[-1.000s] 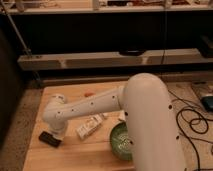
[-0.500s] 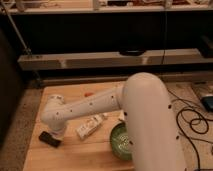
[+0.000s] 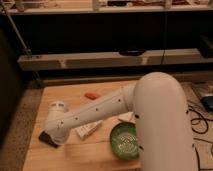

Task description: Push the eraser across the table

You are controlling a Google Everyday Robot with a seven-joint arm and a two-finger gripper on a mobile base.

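Observation:
The eraser (image 3: pixel 48 139) is a small flat black block near the left edge of the light tan wooden table (image 3: pixel 75 95), partly covered by my arm. My white arm (image 3: pixel 100 110) reaches from the right down to the left side of the table. The gripper (image 3: pixel 54 134) is at the arm's end, right at the eraser and hidden behind the wrist. A whitish labelled packet (image 3: pixel 89 130) lies just right of the wrist. A small orange item (image 3: pixel 91 95) lies further back on the table.
A green patterned bowl (image 3: pixel 125 140) sits at the table's front right, under my arm. Dark shelving (image 3: pixel 115 55) runs behind the table. Cables and a blue object (image 3: pixel 207 102) lie on the floor to the right.
The arm's end has shifted slightly right and toward the front, and the eraser has stayed where it was.

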